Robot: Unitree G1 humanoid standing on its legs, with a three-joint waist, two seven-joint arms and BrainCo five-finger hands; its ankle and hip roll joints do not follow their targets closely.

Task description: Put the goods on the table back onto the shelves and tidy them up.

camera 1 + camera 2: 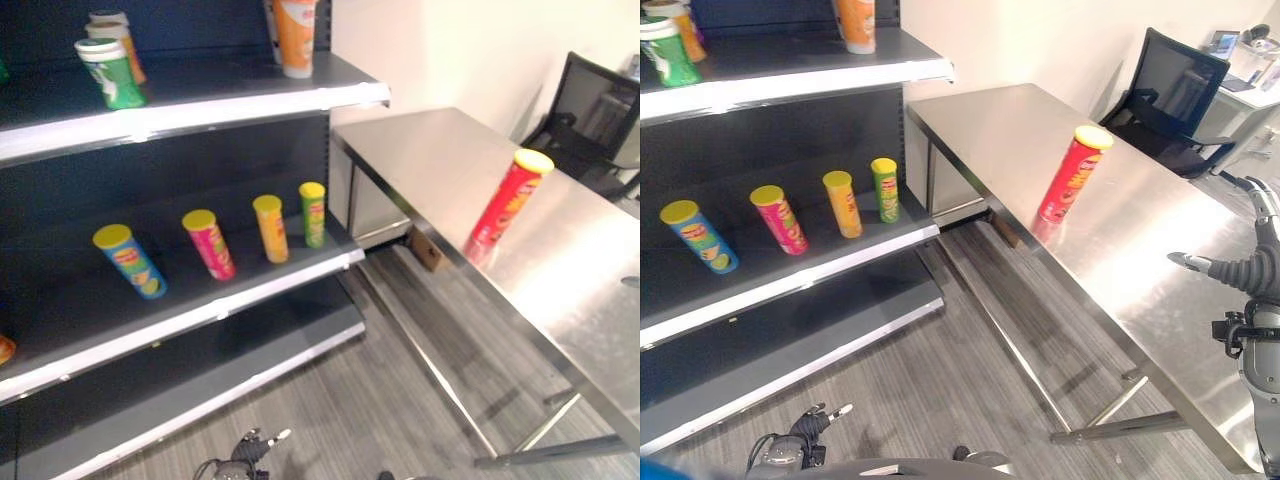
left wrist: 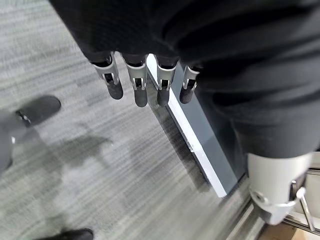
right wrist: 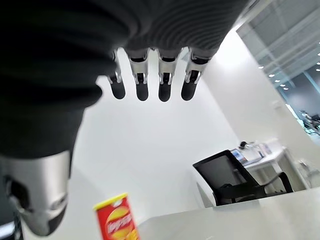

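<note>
Fingers straight; one red can, tabled.

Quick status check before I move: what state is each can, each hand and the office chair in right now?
red can: upright on the steel table, lid on, untouched.
blue can, pink can, orange can, green can: upright in a row on the middle shelf, lids on.
green-white can, tall orange can: standing on the top shelf.
left hand: open, empty, above the floor.
right hand: open, empty, beside the table.
office chair: unoccupied.
</note>
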